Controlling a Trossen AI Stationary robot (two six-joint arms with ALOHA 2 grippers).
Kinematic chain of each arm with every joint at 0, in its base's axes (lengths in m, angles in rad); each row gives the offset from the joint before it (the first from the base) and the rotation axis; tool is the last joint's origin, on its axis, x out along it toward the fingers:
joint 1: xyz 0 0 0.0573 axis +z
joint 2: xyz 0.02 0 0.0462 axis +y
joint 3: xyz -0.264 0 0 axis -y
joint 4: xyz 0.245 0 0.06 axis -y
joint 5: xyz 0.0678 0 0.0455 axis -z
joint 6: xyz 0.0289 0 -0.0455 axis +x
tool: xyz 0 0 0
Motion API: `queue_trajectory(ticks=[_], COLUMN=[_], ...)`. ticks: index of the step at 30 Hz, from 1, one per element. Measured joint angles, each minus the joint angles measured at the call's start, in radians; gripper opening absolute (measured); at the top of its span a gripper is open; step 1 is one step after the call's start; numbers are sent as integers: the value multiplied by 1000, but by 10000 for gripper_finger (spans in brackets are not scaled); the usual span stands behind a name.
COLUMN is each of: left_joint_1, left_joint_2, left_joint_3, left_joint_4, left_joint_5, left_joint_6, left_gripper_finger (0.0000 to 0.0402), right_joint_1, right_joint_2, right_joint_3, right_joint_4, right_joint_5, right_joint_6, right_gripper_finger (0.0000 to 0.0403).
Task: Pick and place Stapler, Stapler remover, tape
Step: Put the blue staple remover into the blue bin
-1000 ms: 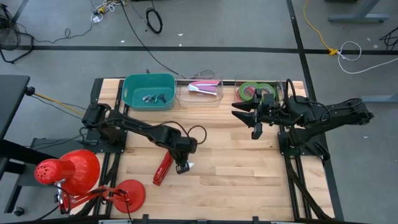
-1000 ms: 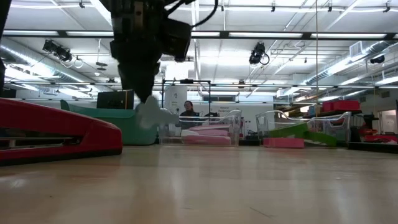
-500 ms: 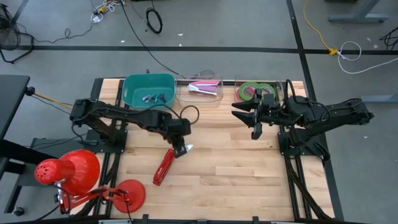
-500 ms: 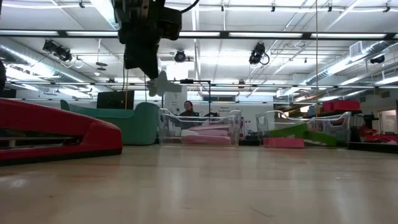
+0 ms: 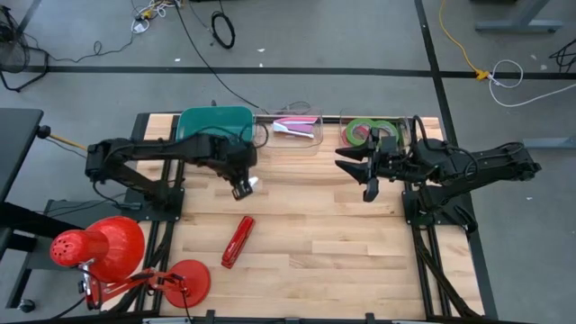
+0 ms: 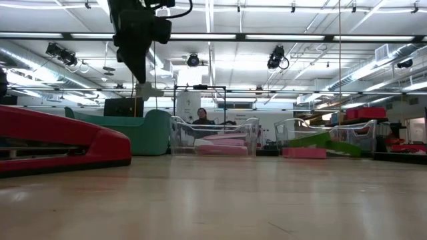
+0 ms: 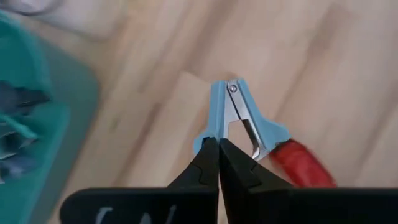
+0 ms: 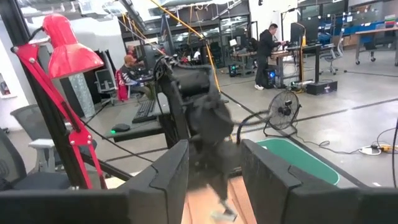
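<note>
Left pincer (image 7: 218, 144) pinches staple remover (image 7: 239, 118) beside teal bin (image 5: 214, 132) (removers inside).

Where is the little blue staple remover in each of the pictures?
High view: the staple remover is in the left gripper, just below the teal bin.
Low view: it hangs pale under the dark left gripper, upper left, above the teal bin.
Left wrist view: centre, staple remover pinched by the jaws.
Right wrist view: too unclear to pick out.
Shared landmark: the teal bin.

Bright, even ceiling-strip lighting; left wrist view motion-blurred, shadows soft.
</note>
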Motion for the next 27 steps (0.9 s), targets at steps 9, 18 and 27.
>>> queue_trajectory(ticks=[9,18,27], left_joint_1=[194,353,518], left_joint_2=[-11,-26,-69], left_joint_3=[0,0,0], left_joint_4=[-51,-43,-40], left_joint_5=[-22,-19,-21], left_joint_6=[132,255,314], left_gripper_finger=[0,0,0], right_joint_1=[-1,-2,-2], right_joint_2=[0,0,0], right_joint_3=[0,0,0], right_joint_4=[-24,-25,-30], right_joint_5=[40,53,106], right_joint_6=[-16,-15,-13], right_gripper_finger=[146,146,146])
